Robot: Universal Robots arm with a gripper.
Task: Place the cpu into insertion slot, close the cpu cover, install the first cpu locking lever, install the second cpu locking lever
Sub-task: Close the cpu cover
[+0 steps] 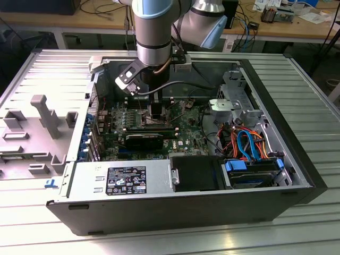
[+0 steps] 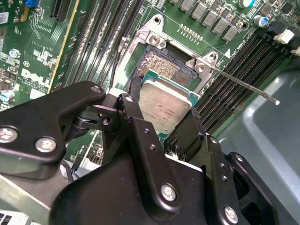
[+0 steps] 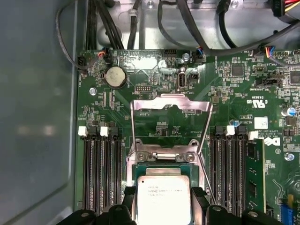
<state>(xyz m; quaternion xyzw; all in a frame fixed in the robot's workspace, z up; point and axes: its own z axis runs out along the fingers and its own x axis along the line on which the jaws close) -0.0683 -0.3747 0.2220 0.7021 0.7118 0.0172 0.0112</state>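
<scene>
My gripper [image 2: 164,118] is shut on the cpu [image 2: 164,110], a silver-topped square chip pinched at two opposite edges by black fingers [image 2: 133,105]. The chip hangs just over the insertion slot [image 2: 161,63], covering the near part, while the far rows of contacts stay bare. In the first wrist view the cpu [image 3: 163,199] sits between the fingertips of the gripper [image 3: 163,208], and the cpu cover [image 3: 171,101] stands tilted open beyond the socket. A thin locking lever [image 2: 243,84] sticks out free beside the slot. In the exterior view the gripper [image 1: 158,110] reaches down into the open computer case.
Long black memory slots [image 3: 101,173] flank the socket on both sides. A black card [image 1: 146,141] lies in front of the gripper in the exterior view, with a power supply [image 1: 119,178] nearer. Orange and blue cables [image 1: 247,143] fill the exterior view's right. Grey fixtures [image 1: 48,114] stand outside the case.
</scene>
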